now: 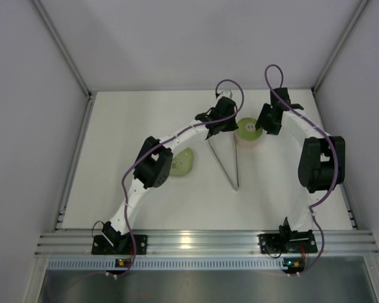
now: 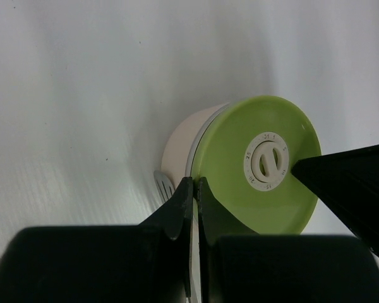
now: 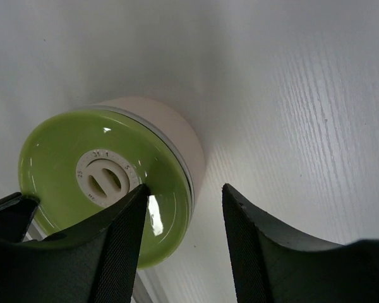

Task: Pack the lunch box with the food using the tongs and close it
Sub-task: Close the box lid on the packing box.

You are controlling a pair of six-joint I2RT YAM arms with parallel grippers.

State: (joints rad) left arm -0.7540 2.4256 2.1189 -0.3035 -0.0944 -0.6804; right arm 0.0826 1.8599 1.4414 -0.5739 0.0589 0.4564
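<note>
The lunch box (image 1: 247, 141) stands at the back centre with its green lid (image 1: 245, 128) lying on top. My left gripper (image 1: 222, 126) is shut, its tips (image 2: 194, 183) at the lid's (image 2: 240, 151) left rim; nothing shows between them. My right gripper (image 1: 261, 129) is open (image 3: 184, 188), one finger over the lid (image 3: 57, 158) beside its white centre mark, the other out past the box's beige side (image 3: 170, 123). The tongs (image 1: 235, 165) lie flat on the table in front of the box, one slotted tip (image 2: 163, 185) against its base. The food is out of view.
A light green plate (image 1: 184, 163) lies left of the tongs, partly under my left arm. White walls with metal posts close in the table on three sides. An aluminium rail (image 1: 196, 243) carrying both arm bases runs along the near edge.
</note>
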